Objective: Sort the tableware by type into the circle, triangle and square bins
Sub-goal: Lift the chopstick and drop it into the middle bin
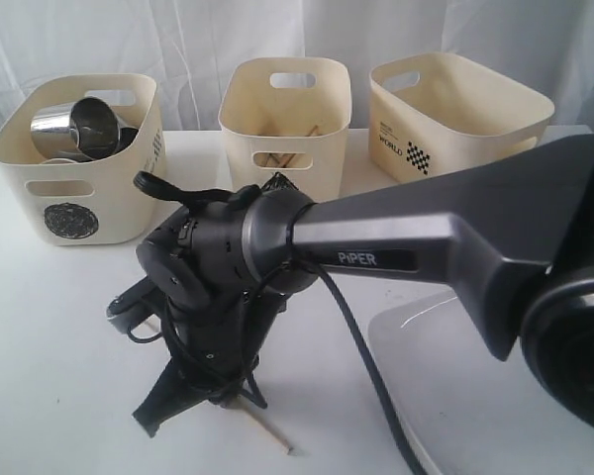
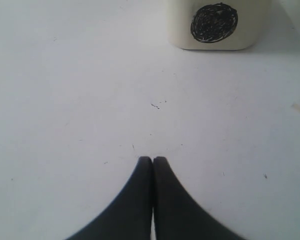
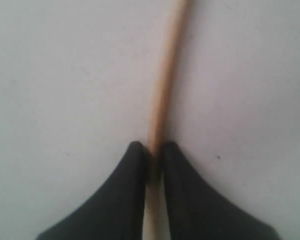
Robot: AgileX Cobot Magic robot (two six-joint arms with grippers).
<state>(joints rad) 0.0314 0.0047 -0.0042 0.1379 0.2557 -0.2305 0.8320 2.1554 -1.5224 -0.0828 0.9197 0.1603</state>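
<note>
Though mostly behind the arm (image 1: 426, 237), wooden chopstick (image 1: 270, 433) in right gripper (image 3: 152, 146).

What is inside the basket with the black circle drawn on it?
Shiny steel cups stick up above the rim of the basket. Whatever lies deeper down is hidden by its wall.

- chopstick (image 3: 162, 95): blurred in the right wrist view and cut off at the frame edge. Exterior view shows parts toward both ends only, the rest is under the right arm (image 1: 426, 237).
- plate (image 1: 445, 396): cut off by the frame edge, partly behind that arm.
- circle bin (image 2: 215, 30): cut off by the frame edge in the left wrist view.
</note>
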